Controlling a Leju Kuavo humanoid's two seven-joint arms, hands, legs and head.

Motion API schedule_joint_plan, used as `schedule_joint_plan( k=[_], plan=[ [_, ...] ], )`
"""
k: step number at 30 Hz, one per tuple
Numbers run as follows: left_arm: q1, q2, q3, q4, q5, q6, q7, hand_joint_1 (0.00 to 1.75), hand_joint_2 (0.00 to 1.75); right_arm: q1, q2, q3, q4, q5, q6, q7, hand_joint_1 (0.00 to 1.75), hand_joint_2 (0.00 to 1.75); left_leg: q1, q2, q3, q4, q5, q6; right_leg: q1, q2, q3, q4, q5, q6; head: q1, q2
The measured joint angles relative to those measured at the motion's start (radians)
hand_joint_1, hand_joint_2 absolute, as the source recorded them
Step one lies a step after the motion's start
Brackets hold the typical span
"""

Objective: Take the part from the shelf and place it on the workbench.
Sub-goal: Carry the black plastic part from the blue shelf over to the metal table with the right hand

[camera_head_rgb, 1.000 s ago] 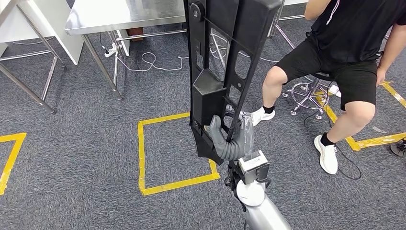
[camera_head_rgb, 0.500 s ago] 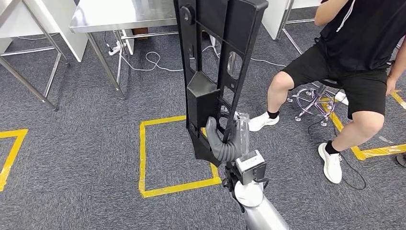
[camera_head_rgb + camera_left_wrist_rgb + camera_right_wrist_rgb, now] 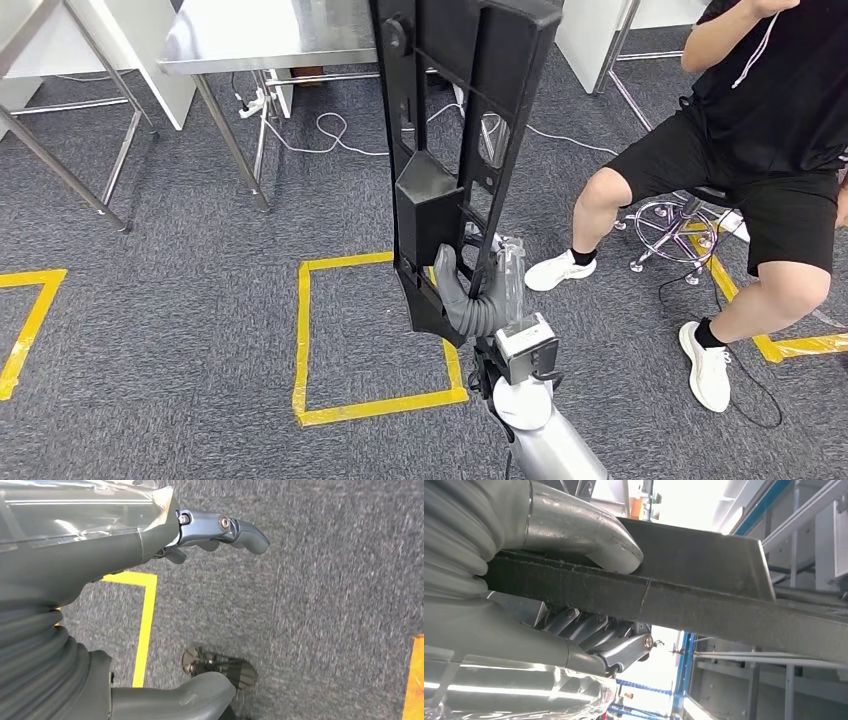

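Carrying the black part (image 3: 455,150) upright, we are clamping right hand (image 3: 470,295) fingers around its lower rail for clearance, left hand (image 3: 150,535) hanging, fingers loosely apart.

Grey carpet (image 3: 180,270) covers the floor, marked with a square of yellow tape (image 3: 372,335) and further tape strips at the far left (image 3: 25,325) and right (image 3: 790,345). A steel table (image 3: 260,35) on thin metal legs stands at the back, with white cables (image 3: 335,130) trailing on the carpet under it. White panels (image 3: 160,60) stand beside the table. A person (image 3: 760,130) in black sits on a chrome stool (image 3: 670,215). Light is even and bright
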Motion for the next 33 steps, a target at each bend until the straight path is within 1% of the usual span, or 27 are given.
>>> schedule_joint_plan(
  k=[1,2,4,5,6,7,8,9,10,11,12,14,16,17,18,20,21,22,23,24,25,26,27,29,31,32,33],
  plan=[
    [-0.001,0.000,0.000,0.000,-0.002,0.000,-0.001,0.00,1.75,-0.001,0.000,0.000,0.000,0.000,0.000,-0.001,1.75,1.75,0.002,0.004,-0.006,0.020,-0.012,-0.006,-0.002,0.000,0.008,-0.002,-0.004,-0.009,-0.001,0.000],
    [-0.002,0.000,0.000,0.000,-0.003,0.001,-0.002,0.00,1.75,-0.001,0.001,0.000,0.000,0.000,0.000,-0.002,1.75,1.75,0.004,0.009,-0.025,0.064,-0.032,-0.011,-0.006,-0.001,0.017,-0.005,-0.010,-0.018,-0.002,0.000],
    [-0.001,0.000,0.000,0.000,-0.005,0.002,-0.002,0.00,1.75,-0.002,0.002,0.001,0.000,-0.001,-0.001,-0.005,1.75,1.75,0.007,0.019,-0.105,0.203,-0.081,-0.020,-0.004,-0.003,0.031,-0.005,-0.022,-0.030,-0.005,0.000],
    [0.000,0.001,0.000,0.000,-0.005,0.003,-0.002,0.00,1.75,-0.001,0.003,0.001,0.001,-0.001,-0.001,-0.005,1.75,1.75,0.009,0.021,-0.151,0.267,-0.096,-0.022,-0.004,-0.004,0.037,-0.005,-0.029,-0.032,-0.005,0.000],
    [0.001,0.001,0.000,0.000,-0.006,0.003,-0.002,0.00,1.75,-0.001,0.003,0.001,0.001,-0.001,-0.001,-0.006,1.75,1.75,0.010,0.022,-0.182,0.300,-0.091,-0.023,-0.003,-0.003,0.043,-0.005,-0.036,-0.031,-0.005,0.000],
    [0.003,0.001,0.000,0.000,-0.006,0.003,-0.002,0.00,1.75,0.000,0.003,0.001,0.002,-0.002,-0.001,-0.006,1.75,1.75,0.011,0.023,-0.195,0.294,-0.064,-0.023,-0.003,-0.002,0.053,-0.005,-0.043,-0.029,-0.005,0.000],
    [0.004,0.002,0.000,0.000,-0.006,0.002,-0.003,0.00,1.75,0.000,0.003,0.001,0.002,-0.002,-0.001,-0.006,1.75,1.75,0.011,0.024,-0.186,0.245,-0.018,-0.020,-0.003,-0.001,0.065,-0.005,-0.052,-0.027,-0.005,0.000],
    [0.004,0.002,0.000,0.000,-0.007,0.002,-0.004,0.00,1.75,0.000,0.003,0.001,0.002,-0.003,-0.001,-0.006,1.75,1.75,0.011,0.026,-0.163,0.174,0.034,-0.017,-0.004,-0.001,0.075,-0.006,-0.062,-0.023,-0.005,0.000],
    [0.004,0.002,0.001,0.000,-0.007,0.002,-0.005,0.00,1.75,0.000,0.003,0.001,0.002,-0.003,-0.001,-0.007,1.75,1.75,0.009,0.027,-0.138,0.110,0.069,-0.013,-0.001,-0.001,0.084,-0.007,-0.071,-0.018,-0.005,0.000],
    [0.003,0.003,0.001,0.000,-0.007,0.002,-0.007,0.00,1.75,-0.001,0.003,0.002,0.002,-0.004,-0.001,-0.007,1.75,1.75,0.005,0.029,-0.116,0.060,0.087,-0.008,0.001,-0.001,0.089,-0.009,-0.078,-0.013,-0.005,0.000],
    [0.003,0.003,0.002,0.000,-0.007,0.002,-0.008,0.00,1.75,-0.002,0.004,0.002,0.002,-0.005,-0.002,-0.008,1.75,1.75,0.001,0.030,-0.105,0.035,0.087,-0.003,0.004,-0.001,0.090,-0.012,-0.082,-0.007,-0.005,0.000],
    [0.003,0.003,0.002,0.000,-0.007,0.002,-0.010,0.00,1.75,-0.004,0.005,0.003,0.003,-0.006,-0.003,-0.008,1.75,1.75,-0.004,0.029,-0.095,0.022,0.073,0.010,0.010,-0.002,0.099,-0.012,-0.082,0.005,-0.005,0.000],
    [0.006,0.002,0.002,0.000,-0.007,0.002,-0.011,0.00,1.75,-0.005,0.005,0.004,0.003,-0.005,-0.004,-0.008,1.75,1.75,-0.004,0.025,-0.079,0.012,0.069,0.024,0.013,-0.002,0.095,0.013,-0.089,0.012,-0.004,0.000],
    [0.006,0.002,0.003,0.000,-0.007,0.002,-0.011,0.00,1.75,-0.007,0.005,0.005,0.003,-0.005,-0.004,-0.008,1.75,1.75,-0.003,0.023,-0.068,0.008,0.066,0.031,0.013,-0.002,0.076,0.049,-0.100,0.012,-0.003,0.000],
    [0.006,0.002,0.003,0.000,-0.007,0.002,-0.011,0.00,1.75,-0.008,0.004,0.006,0.003,-0.005,-0.004,-0.008,1.75,1.75,-0.003,0.021,-0.059,0.005,0.061,0.037,0.013,-0.002,0.041,0.106,-0.117,0.010,-0.002,0.000],
    [0.005,0.002,0.003,0.000,-0.006,0.003,-0.011,0.00,1.75,-0.009,0.003,0.007,0.005,-0.005,-0.005,-0.008,1.75,1.75,-0.005,0.018,-0.048,0.004,0.049,0.045,0.013,-0.001,-0.049,0.238,-0.155,0.005,-0.002,0.000],
    [0.006,0.002,0.004,0.000,-0.006,0.003,-0.010,0.00,1.75,-0.008,0.002,0.007,0.006,-0.005,-0.005,-0.008,1.75,1.75,-0.007,0.016,-0.039,0.004,0.042,0.047,0.014,-0.001,-0.086,0.277,-0.163,0.005,-0.002,0.000],
    [0.006,0.001,0.004,0.000,-0.005,0.003,-0.010,0.00,1.75,-0.008,0.001,0.007,0.008,-0.006,-0.005,-0.008,1.75,1.75,-0.010,0.014,-0.028,0.004,0.033,0.047,0.015,-0.001,-0.104,0.278,-0.152,0.010,-0.001,0.000],
    [0.007,-0.001,0.005,0.000,-0.004,0.003,-0.009,0.00,1.75,-0.008,0.000,0.007,0.010,-0.006,-0.005,-0.008,1.75,1.75,-0.012,0.012,-0.014,0.004,0.023,0.047,0.017,-0.001,-0.105,0.242,-0.123,0.015,-0.001,0.000],
    [0.007,-0.002,0.005,0.000,-0.003,0.003,-0.008,0.00,1.75,-0.009,0.000,0.007,0.010,-0.006,-0.005,-0.008,1.75,1.75,-0.014,0.010,0.001,0.004,0.012,0.046,0.019,-0.001,-0.089,0.175,-0.078,0.021,-0.001,0.000],
    [0.007,-0.004,0.005,0.001,-0.003,0.003,-0.008,0.00,1.75,-0.008,0.000,0.007,0.011,-0.007,-0.006,-0.008,1.75,1.75,-0.016,0.008,0.015,0.005,0.001,0.044,0.022,-0.002,-0.072,0.108,-0.035,0.021,-0.001,0.000],
    [0.007,-0.005,0.005,0.001,-0.003,0.003,-0.010,0.00,1.75,-0.009,0.000,0.007,0.011,-0.007,-0.007,-0.008,1.75,1.75,-0.018,0.006,0.025,0.005,-0.009,0.040,0.025,-0.003,-0.057,0.056,-0.009,0.013,-0.001,0.000],
    [0.006,-0.006,0.005,0.001,-0.003,0.002,-0.011,0.00,1.75,-0.009,0.000,0.007,0.011,-0.007,-0.007,-0.008,1.75,1.75,-0.020,0.005,0.029,0.004,-0.018,0.035,0.028,-0.003,-0.045,0.026,0.008,0.002,-0.001,0.000],
    [0.004,-0.006,0.006,0.001,-0.004,0.001,-0.014,0.00,1.75,-0.010,0.000,0.006,0.011,-0.006,-0.008,-0.007,1.75,1.75,-0.020,0.006,0.036,0.007,-0.026,0.025,0.031,-0.002,-0.035,0.014,0.006,-0.023,-0.001,0.000],
    [0.004,-0.005,0.006,0.000,-0.004,0.001,-0.016,0.00,1.75,-0.009,0.002,0.005,0.010,-0.006,-0.009,-0.007,1.75,1.75,-0.017,0.010,0.034,0.027,-0.033,0.014,0.024,0.001,-0.015,0.005,0.005,-0.037,-0.002,0.000],
    [0.002,-0.005,0.007,0.000,-0.004,0.001,-0.016,0.00,1.75,-0.010,0.003,0.005,0.010,-0.006,-0.009,-0.008,1.75,1.75,-0.015,0.012,0.020,0.058,-0.040,0.007,0.020,0.001,-0.002,0.002,0.001,-0.044,-0.002,0.000],
    [0.001,-0.005,0.008,0.000,-0.005,0.001,-0.016,0.00,1.75,-0.010,0.006,0.005,0.009,-0.006,-0.009,-0.008,1.75,1.75,-0.011,0.015,-0.009,0.109,-0.055,0.000,0.016,0.001,0.009,0.000,-0.005,-0.049,-0.003,0.000]
  ],
)
